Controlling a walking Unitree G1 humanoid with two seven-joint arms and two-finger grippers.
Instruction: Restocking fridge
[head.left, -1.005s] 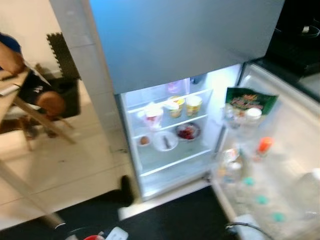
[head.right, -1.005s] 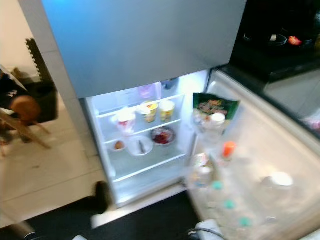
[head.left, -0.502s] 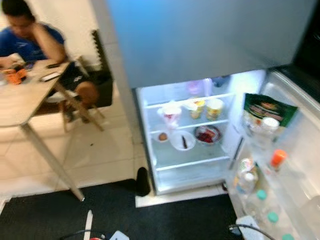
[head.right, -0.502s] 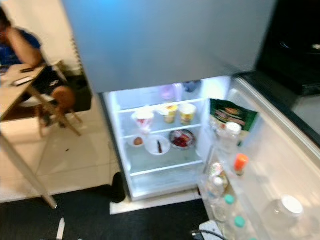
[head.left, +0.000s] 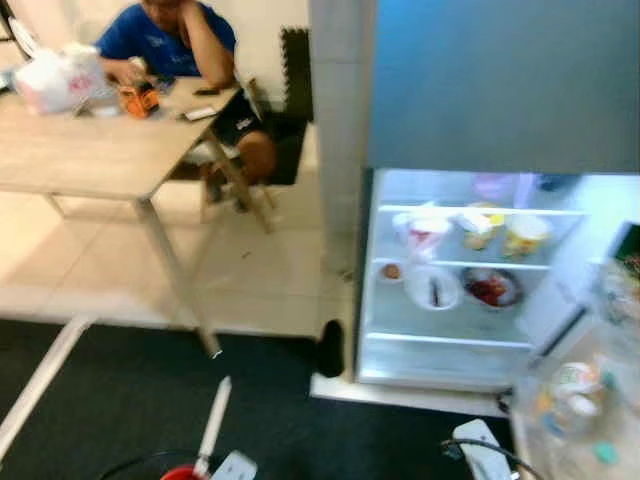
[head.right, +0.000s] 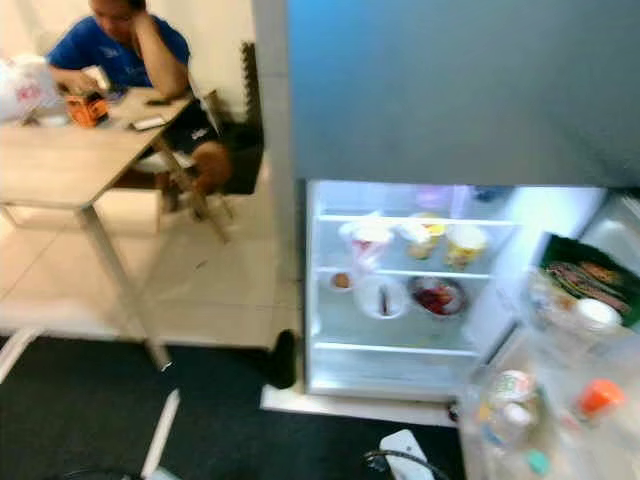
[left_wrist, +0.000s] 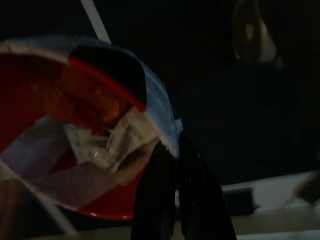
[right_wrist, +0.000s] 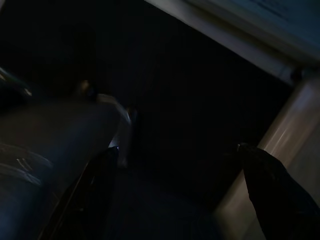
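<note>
The fridge (head.right: 400, 290) stands open ahead of the robot, lower compartment lit. Cups (head.right: 465, 243) sit on the upper shelf, a white bowl (head.right: 382, 298) and a darker bowl of something red (head.right: 436, 297) on the shelf below. The open door (head.right: 560, 390) swings out to the right, racks full of bottles, with a green packet (head.right: 590, 280) up top.

In the left wrist view, the left gripper (left_wrist: 176, 150) has its jaws clenched on the rim of an open red bucket with papers inside. It's really dark there, so I can't read what the papers are. Beyond the jaws is dark floor mat (head.left: 120, 400).

Right wrist view is even murkier: the right gripper (right_wrist: 175, 165) has its black fingers (right_wrist: 270, 175) spread wide apart, released, nothing between them, over dark floor with a pale strip past the tips.

Farther out there's pale tiled floor (head.left: 260, 270), and a wooden desk (head.left: 90, 150) where a person in a blue shirt (head.left: 170, 35) sits, with a white bag (head.left: 55, 80) on it. The head views are fairly blurred.
</note>
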